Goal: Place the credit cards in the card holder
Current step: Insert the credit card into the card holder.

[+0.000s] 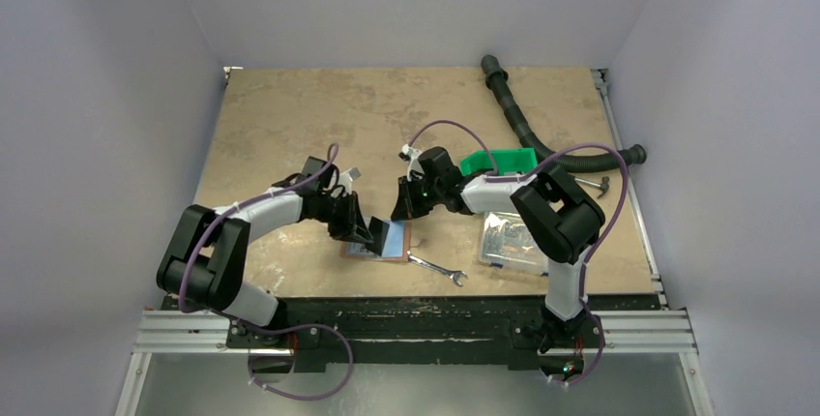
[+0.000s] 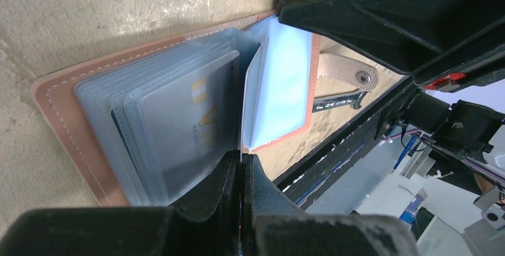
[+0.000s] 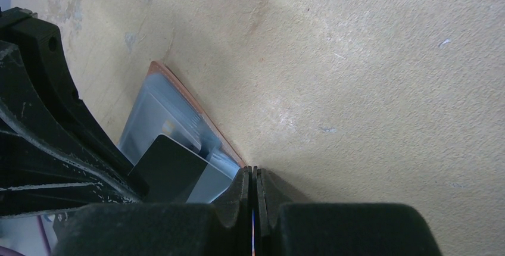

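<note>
We see the card holder [image 1: 395, 240] lying open on the table [image 1: 290, 126] between the two arms, with a wrench [image 1: 437, 269] just beside it. The left gripper [image 2: 241, 159] is pinched tight on a black card [image 2: 253, 101] that stands upright at the fold. A credit card [image 2: 190, 119] with gold marks lies inside the flat sleeves. The right gripper [image 3: 254, 174] is clamped on the holder's orange-brown edge.

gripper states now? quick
Left gripper: closed, pinching a black card.
Right gripper: closed on a thin edge, apparently the card holder's cover.
</note>
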`<state>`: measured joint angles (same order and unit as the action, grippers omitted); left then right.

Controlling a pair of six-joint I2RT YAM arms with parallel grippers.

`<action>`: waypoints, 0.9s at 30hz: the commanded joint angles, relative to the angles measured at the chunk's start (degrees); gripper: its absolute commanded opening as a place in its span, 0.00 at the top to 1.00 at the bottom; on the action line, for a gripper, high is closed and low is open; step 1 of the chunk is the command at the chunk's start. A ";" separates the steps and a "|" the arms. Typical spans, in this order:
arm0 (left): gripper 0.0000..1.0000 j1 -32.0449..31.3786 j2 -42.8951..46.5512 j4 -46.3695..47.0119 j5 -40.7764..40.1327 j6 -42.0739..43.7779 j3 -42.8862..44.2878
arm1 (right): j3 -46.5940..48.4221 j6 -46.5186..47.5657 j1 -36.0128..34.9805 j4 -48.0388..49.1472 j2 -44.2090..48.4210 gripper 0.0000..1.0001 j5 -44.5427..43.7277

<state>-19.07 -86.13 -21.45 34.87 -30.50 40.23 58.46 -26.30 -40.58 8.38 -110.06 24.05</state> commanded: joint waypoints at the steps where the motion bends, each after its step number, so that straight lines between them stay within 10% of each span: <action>1: 1.00 0.53 1.66 5.64 -0.69 -1.87 -1.51 | -1.34 1.17 0.06 -1.56 0.52 1.00 0.24; 15: 1.00 0.53 2.00 9.71 1.82 -4.52 -5.15 | -1.28 0.00 0.46 -2.51 2.24 1.00 0.82; 20: 1.00 0.44 -0.45 4.75 -1.53 -3.60 -3.66 | -3.30 -1.99 1.99 -4.48 8.50 0.85 -0.68; 27: 0.68 -0.10 1.53 3.98 -4.82 -3.83 -2.69 | -4.55 -1.15 1.56 -11.11 16.64 0.60 -4.52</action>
<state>-18.85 -85.54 -15.11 35.70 -35.09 36.45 54.83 -27.53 -38.65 0.69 -98.26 21.71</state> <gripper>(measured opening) 0.256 0.360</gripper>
